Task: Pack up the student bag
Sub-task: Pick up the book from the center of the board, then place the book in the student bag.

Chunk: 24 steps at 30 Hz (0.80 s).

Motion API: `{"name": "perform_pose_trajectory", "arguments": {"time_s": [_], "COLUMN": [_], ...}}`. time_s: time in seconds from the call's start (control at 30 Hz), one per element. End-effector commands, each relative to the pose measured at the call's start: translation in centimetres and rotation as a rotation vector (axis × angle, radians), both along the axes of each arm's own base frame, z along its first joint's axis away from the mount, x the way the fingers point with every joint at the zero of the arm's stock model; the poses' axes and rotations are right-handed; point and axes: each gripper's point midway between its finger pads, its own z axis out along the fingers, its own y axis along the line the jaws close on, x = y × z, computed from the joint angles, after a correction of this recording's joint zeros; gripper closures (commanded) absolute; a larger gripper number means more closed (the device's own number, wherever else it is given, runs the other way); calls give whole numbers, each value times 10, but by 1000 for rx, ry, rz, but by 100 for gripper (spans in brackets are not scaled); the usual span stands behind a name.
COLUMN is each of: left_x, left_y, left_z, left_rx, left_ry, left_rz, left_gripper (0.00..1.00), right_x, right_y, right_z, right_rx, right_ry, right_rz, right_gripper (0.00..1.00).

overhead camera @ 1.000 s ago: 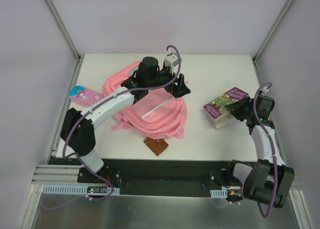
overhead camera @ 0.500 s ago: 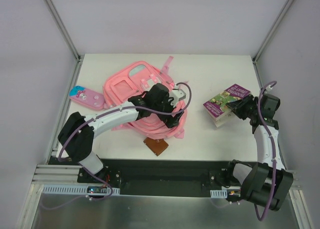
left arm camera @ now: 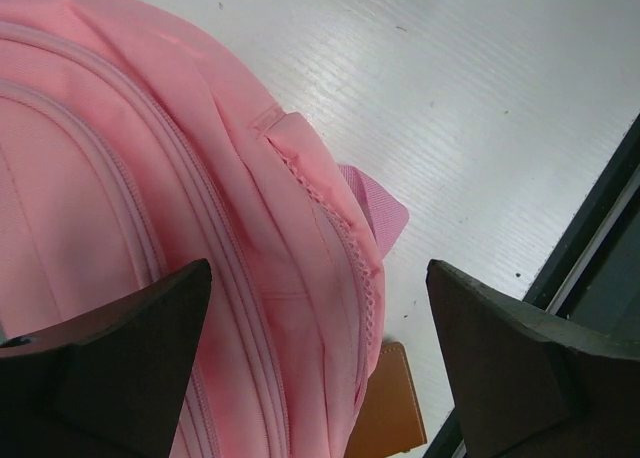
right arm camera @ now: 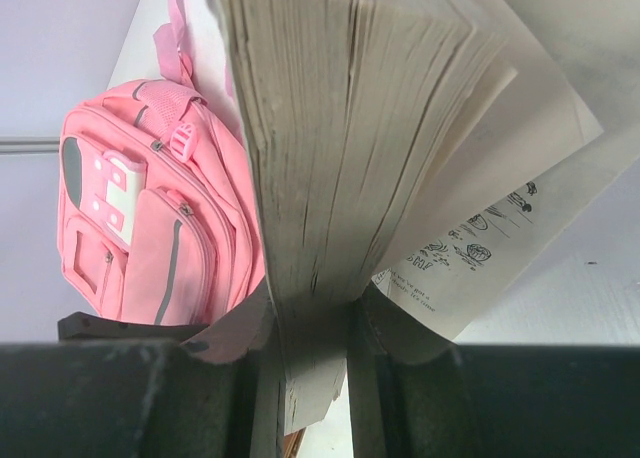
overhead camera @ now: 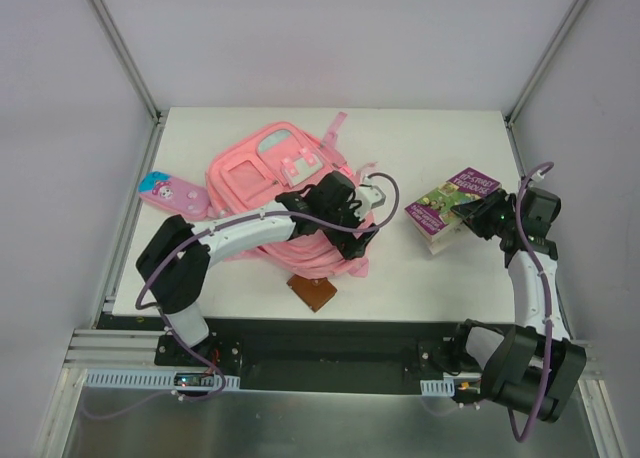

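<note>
Top external view: the student bag [overhead camera: 265, 168] lies flat in the middle of the desk [overhead camera: 420, 138], front pockets up, straps trailing toward the far edge. The left claw [overhead camera: 357, 240] hangs over the bag's near right corner. Just in front of that corner sits a small brown flat thing [overhead camera: 312, 291], partly tucked under the bag's edge. A pink cartoon pencil case [overhead camera: 172, 191] lies off to the left, apart from the bag.

From the left wrist, the left claw [left arm camera: 318, 278] is spread wide. The bag's zippered seam [left arm camera: 300, 178] lies below the gap, and nothing is pinched between the fingers. I cannot tell whether the fingers touch the fabric.

Over on the right, the right claw [overhead camera: 470, 216] is clamped on a paperback book [overhead camera: 455, 198]. The right wrist view shows it pinching the book's page block [right arm camera: 340, 128] at one edge, with a printed loose leaf [right arm camera: 500, 238] hanging free beside it.
</note>
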Motion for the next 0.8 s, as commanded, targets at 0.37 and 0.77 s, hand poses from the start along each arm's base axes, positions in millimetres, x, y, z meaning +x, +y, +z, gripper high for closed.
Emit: {"name": "perform_pose_trajectory", "arguments": {"time_s": [0.37, 0.77], "left_x": [7, 8], "left_y": [3, 1], "left_z": [-14, -6], "left_rx": [98, 88], "left_ry": [8, 0], "left_rz": [25, 35], "left_gripper": [61, 100], "right_x": [2, -3], "right_y": [5, 7], "right_z": [43, 39], "right_rx": [24, 40], "right_ry": [-146, -140], "right_rz": [23, 27], "right_gripper": [97, 96]}}
